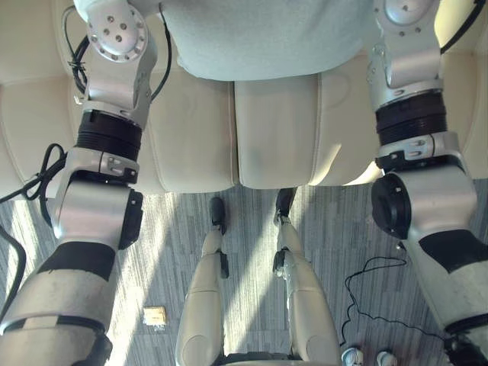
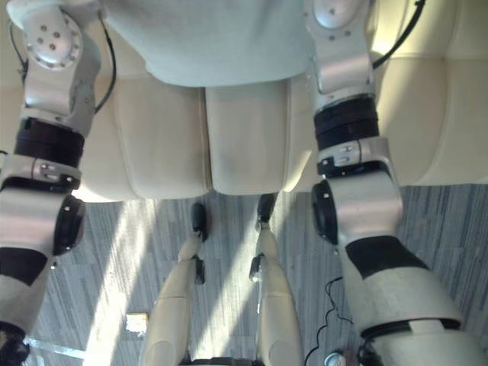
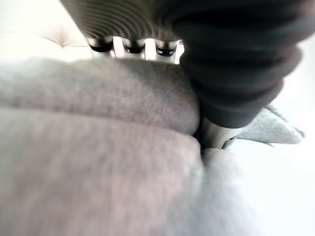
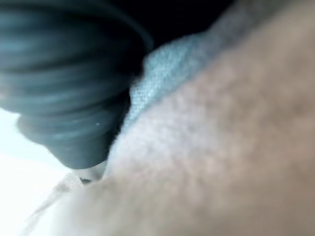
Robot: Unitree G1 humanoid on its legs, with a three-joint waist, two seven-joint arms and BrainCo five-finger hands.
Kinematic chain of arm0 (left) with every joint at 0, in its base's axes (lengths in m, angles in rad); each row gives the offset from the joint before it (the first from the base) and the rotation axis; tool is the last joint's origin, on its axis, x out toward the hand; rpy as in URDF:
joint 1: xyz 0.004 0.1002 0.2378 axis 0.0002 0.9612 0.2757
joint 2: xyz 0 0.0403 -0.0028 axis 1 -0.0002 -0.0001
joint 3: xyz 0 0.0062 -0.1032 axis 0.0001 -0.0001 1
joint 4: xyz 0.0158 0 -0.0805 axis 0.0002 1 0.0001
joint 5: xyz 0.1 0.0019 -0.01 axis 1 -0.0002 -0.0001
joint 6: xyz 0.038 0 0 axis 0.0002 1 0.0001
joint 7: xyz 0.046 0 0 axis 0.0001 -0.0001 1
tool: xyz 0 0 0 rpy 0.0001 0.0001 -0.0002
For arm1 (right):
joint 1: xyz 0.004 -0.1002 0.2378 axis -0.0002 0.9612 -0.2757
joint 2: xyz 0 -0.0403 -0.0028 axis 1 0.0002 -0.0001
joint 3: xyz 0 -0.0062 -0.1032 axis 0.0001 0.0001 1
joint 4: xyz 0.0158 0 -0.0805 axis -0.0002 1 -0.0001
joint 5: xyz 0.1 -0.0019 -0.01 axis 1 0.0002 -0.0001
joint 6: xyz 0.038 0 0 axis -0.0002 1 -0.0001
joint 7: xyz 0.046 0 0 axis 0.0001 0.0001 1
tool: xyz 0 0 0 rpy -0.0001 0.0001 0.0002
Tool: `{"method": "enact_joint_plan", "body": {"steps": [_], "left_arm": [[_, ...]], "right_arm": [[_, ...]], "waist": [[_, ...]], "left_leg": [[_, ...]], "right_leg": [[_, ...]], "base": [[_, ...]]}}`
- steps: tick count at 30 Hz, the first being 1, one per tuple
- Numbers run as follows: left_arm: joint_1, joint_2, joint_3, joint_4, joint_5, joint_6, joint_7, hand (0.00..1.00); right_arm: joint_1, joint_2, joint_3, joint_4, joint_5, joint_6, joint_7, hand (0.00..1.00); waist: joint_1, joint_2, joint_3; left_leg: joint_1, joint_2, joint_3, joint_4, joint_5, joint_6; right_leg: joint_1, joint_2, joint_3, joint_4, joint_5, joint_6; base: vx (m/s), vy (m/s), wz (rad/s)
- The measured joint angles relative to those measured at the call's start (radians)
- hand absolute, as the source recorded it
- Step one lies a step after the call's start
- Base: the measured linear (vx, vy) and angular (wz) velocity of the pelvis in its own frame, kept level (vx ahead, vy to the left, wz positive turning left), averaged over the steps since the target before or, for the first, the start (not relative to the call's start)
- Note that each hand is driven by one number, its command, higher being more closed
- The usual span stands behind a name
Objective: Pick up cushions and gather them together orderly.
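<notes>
A light grey cushion (image 1: 267,38) hangs over the cream sofa (image 1: 274,130), at the far edge of the eye views, between my two raised arms. Its grey fabric (image 3: 98,147) lies right against my left hand (image 3: 236,64), whose dark cover presses into a fold of the cloth. In the right wrist view the same fabric (image 4: 221,147) sits tight against my right hand (image 4: 64,98). How either hand grips the cushion is hidden by the cloth.
The sofa's front edge runs across the eye views, with grey striped carpet (image 1: 152,252) below it. A small yellow object (image 1: 155,315) lies on the carpet at the lower left. A pair of shoes (image 1: 366,357) shows at the lower right.
</notes>
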Motion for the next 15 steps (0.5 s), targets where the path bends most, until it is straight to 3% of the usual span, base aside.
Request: {"method": "enact_joint_plan", "body": {"steps": [4, 9, 12, 15], "left_arm": [[-0.015, -0.005, 0.039, 0.012, 0.006, 0.001, 0.000, 0.00], [-0.003, -0.015, 0.097, 0.015, -0.002, 0.002, -0.006, 0.00], [0.023, -0.008, 0.148, 0.014, -0.074, 0.000, -0.043, 0.00], [0.086, 0.023, 0.210, 0.006, -0.197, -0.002, -0.109, 0.00]], "right_arm": [[-0.017, -0.018, -0.017, -0.009, 0.006, -0.004, 0.004, 0.00], [0.023, -0.040, -0.016, -0.021, 0.138, -0.016, 0.060, 0.00], [0.049, -0.115, -0.014, -0.021, 0.230, -0.017, 0.128, 0.00], [0.107, -0.247, -0.008, -0.034, 0.341, -0.018, 0.224, 0.00]], "waist": [[0.001, 0.000, 0.001], [0.009, -0.001, 0.001], [0.021, -0.001, 0.001], [0.036, -0.001, 0.001]], "left_leg": [[-0.041, 0.003, 0.008, 0.041, -0.018, 0.008], [-0.050, 0.009, 0.024, 0.078, -0.035, 0.013], [-0.051, 0.013, 0.025, 0.082, -0.034, 0.012], [-0.051, 0.025, 0.022, 0.092, -0.033, 0.010]], "right_leg": [[-0.024, -0.005, 0.011, 0.000, 0.001, 0.000], [-0.023, -0.004, 0.022, 0.002, 0.005, 0.007], [-0.023, -0.002, 0.020, 0.002, 0.005, 0.007], [-0.015, 0.006, 0.009, 0.003, 0.005, 0.007]], "base": [[-0.04, 0.049, -0.01], [-0.04, 0.020, -0.08], [-0.04, -0.010, -0.04], [-0.06, -0.034, 0.02]]}}
